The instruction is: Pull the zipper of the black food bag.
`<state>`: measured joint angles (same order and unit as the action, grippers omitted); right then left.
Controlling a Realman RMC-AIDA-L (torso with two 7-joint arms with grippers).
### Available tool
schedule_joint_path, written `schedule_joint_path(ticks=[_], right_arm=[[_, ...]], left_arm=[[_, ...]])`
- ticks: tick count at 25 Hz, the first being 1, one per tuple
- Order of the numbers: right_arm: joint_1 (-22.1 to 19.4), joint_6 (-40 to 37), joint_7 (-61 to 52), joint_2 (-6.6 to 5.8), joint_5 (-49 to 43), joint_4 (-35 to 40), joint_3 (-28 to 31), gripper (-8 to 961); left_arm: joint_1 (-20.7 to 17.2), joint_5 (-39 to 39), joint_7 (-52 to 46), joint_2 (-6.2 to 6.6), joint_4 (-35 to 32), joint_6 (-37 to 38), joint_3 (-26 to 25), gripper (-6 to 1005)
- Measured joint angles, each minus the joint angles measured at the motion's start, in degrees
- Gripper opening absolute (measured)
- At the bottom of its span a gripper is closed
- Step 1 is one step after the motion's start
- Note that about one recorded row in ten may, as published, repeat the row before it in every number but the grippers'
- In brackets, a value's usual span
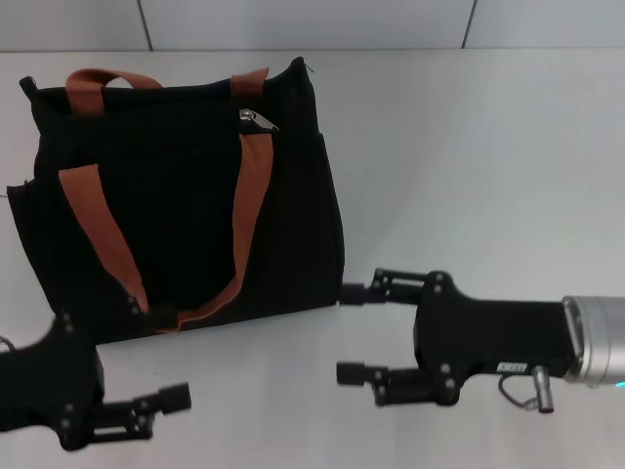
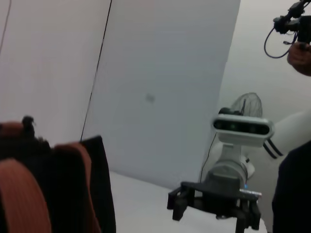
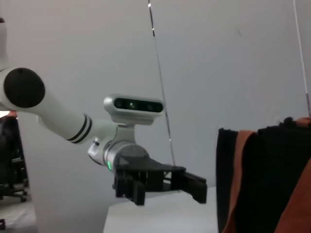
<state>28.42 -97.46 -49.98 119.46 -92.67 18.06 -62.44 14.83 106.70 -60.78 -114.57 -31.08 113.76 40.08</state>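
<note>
- The left gripper (image 1: 176,403) sits at the lower left corner of the head view, closest to the camera, its black body pointing right. One finger shows clearly; whether the jaws are parted or closed cannot be told from this angle.
- In the right wrist view the left gripper (image 3: 192,187) shows farther off, left of centre and low in the frame, below its white arm and wrist camera (image 3: 133,105); the fingers there look close together, but that view does not settle it.
- The right gripper (image 1: 350,332) lies at the lower right of the head view, pointing left. Its two fingers are spread well apart, one just beside the bag's lower right corner, the other nearer the bottom edge of the frame, and nothing is between them.
- The left wrist view shows the right gripper (image 2: 212,211) at the bottom right of centre, over the white table (image 1: 469,176).
- The black food bag (image 1: 176,186) fills the upper left of the head view, resting on the table, with brown-orange straps (image 1: 249,205) running down its front panel.
- The zipper (image 1: 258,119) pull, small and silver, lies near the bag's top edge, right of centre on the bag, well apart from both grippers.
- Farthest off, a pale wall (image 1: 312,24) runs along the top edge of the head view.
</note>
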Motion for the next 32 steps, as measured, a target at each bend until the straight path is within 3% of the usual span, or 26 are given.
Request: schedule_joint_path(ticks=[8, 32], right_arm=[[1.64, 3.05, 1.34, 0.38, 0.05, -3.47, -3.96, 754], [3.43, 4.38, 3.75, 0.41, 0.54, -5.98, -3.51, 756]], left_arm=[[-0.09, 6.29, 1.40, -0.48, 1.38, -5.42, 0.34, 834], [1.07, 6.17, 2.06, -1.09, 1.47, -5.20, 0.96, 834]])
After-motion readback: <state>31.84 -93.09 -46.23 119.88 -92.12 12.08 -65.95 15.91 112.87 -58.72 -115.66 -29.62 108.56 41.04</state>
